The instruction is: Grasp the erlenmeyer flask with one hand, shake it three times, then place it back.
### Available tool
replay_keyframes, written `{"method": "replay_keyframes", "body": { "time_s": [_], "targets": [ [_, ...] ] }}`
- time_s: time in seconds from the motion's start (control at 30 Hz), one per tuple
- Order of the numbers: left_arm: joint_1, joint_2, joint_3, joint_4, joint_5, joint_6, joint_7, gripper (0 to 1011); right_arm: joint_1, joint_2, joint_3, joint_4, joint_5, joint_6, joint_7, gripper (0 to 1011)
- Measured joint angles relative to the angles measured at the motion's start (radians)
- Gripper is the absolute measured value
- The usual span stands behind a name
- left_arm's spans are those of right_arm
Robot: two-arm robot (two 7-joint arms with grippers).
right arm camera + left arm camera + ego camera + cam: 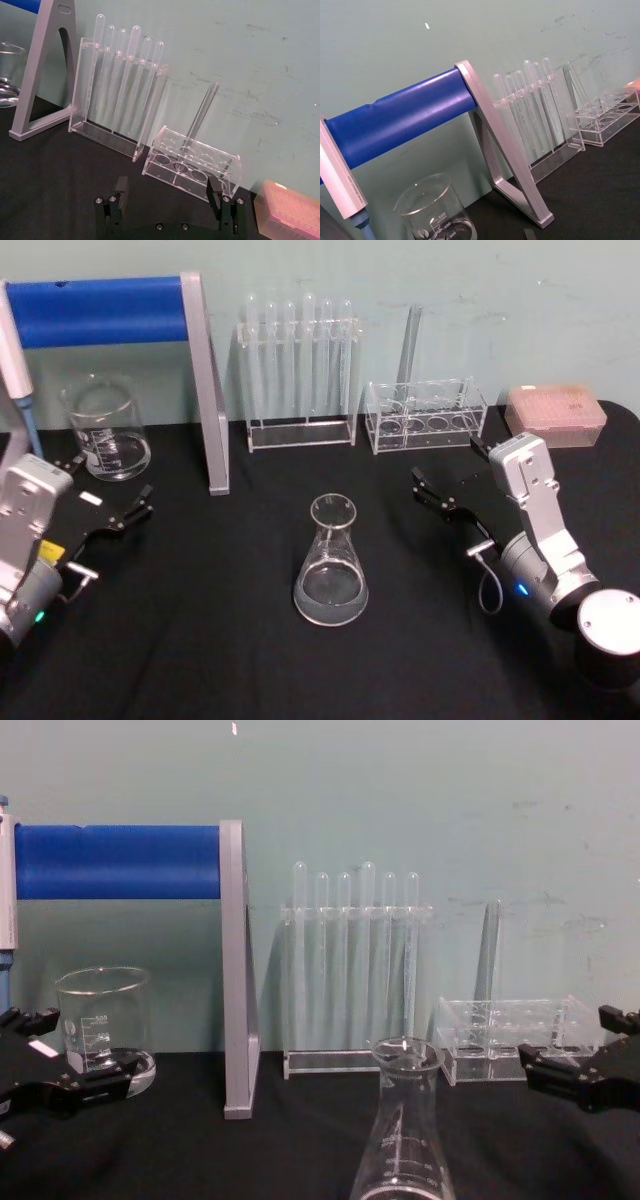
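The erlenmeyer flask [330, 565] stands upright on the black table [230, 640], near its middle, and we see it free of both arms. In the chest view its flared neck [407, 1065] rises in the foreground, in front of the test tube rack [352, 970].

The right gripper [447, 478] hovers to the flask's right and a little farther back, well apart from it, its black fingers spread wide with nothing between them. In the right wrist view we see the two fingertips [121, 187] standing far apart, pointing toward the low acrylic rack [192, 165] that holds a single tube.

The left gripper [105, 495] sits at the left side of the table, also wide open and empty, near the glass beaker [105, 430] and well apart from the flask.

Behind, a blue roller on a grey stand [205, 380] rises at the back left, and a pink pipette-tip box [555, 415] sits at the back right.
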Motion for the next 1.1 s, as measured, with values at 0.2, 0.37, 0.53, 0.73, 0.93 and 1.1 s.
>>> {"method": "replay_keyframes", "body": {
  "time_s": [0.2,0.37,0.53,0.73,0.93,1.1],
  "targets": [
    [0.0,0.0,0.0,0.0,0.0,0.0,0.0,1001,0.0,0.0,0.0,0.0,0.0,0.0,0.0,1002],
    [0.0,0.0,0.0,0.0,0.0,0.0,0.0,1001,0.0,0.0,0.0,0.0,0.0,0.0,0.0,1002],
    [0.0,0.0,0.0,0.0,0.0,0.0,0.0,1001,0.0,0.0,0.0,0.0,0.0,0.0,0.0,1003],
    [0.0,0.0,0.0,0.0,0.0,0.0,0.0,1001,0.0,0.0,0.0,0.0,0.0,0.0,0.0,1003],
    [0.0,0.0,0.0,0.0,0.0,0.0,0.0,1001,0.0,0.0,0.0,0.0,0.0,0.0,0.0,1002],
    [0.0,0.0,0.0,0.0,0.0,0.0,0.0,1001,0.0,0.0,0.0,0.0,0.0,0.0,0.0,1002]
  ]
}}
